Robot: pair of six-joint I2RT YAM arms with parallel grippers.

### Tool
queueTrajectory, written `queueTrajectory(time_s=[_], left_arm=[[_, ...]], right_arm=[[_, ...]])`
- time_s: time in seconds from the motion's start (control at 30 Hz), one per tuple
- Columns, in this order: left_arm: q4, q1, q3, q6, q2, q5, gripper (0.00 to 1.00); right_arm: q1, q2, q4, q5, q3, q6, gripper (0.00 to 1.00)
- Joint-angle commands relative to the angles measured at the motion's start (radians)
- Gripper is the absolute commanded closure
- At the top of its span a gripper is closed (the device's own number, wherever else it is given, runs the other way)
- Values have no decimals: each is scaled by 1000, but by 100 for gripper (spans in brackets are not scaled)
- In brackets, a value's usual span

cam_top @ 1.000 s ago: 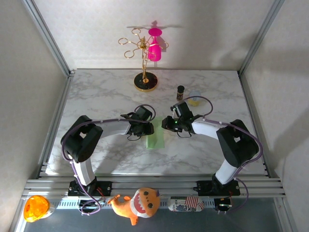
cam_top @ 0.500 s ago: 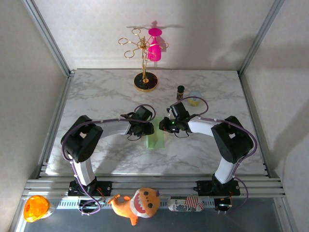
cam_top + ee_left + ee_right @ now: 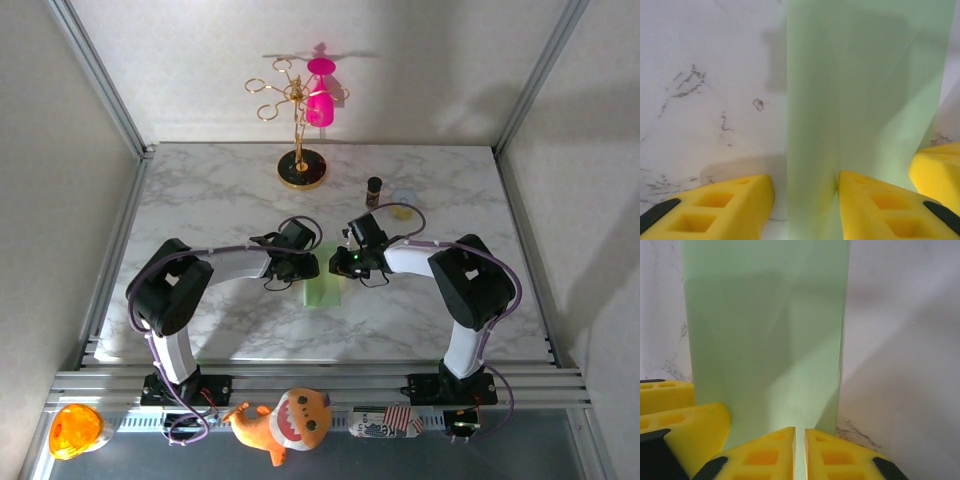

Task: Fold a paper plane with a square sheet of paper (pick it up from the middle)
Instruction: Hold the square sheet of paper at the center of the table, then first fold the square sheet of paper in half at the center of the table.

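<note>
So, the sheet of paper (image 3: 322, 293) is found around the middle of the marble surface (image 3: 200, 200), already folded down to a narrow pale green strip. It's laid flat, long side running near to far. Both arms are bent in over its middle, with the left fingers (image 3: 306, 268) and the right fingers (image 3: 340, 266) brought in just beside each other.

On the left wrist camera the left fingers (image 3: 865, 200) are seen spread. One is planted on bare marble just outside the strip's long edge and the other is set on the paper itself, so that edge sits in the gap. Nothing looks gripped there.

On the right wrist camera the right fingers (image 3: 780, 455) are pressed almost together, with only a hairline slit between them, down over the paper (image 3: 765, 330) close to one long edge. Whether a fold is nipped in that slit can't be told, tbh.

Further back, a gold stand (image 3: 302, 168) with a pink cup (image 3: 320, 105) hung on it is seen. Off to the far right there's a small dark bottle (image 3: 374, 190) and a yellowish cup (image 3: 403, 205). A plush toy (image 3: 285, 420) is parked on the near rail.
</note>
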Motion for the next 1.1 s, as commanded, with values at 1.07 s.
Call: queueTrajectory(time_s=[1.07], left_arm=[[-5,1,122,-41,5,188,86]], right_arm=[[11,165,-230,217,-24,-46,94]])
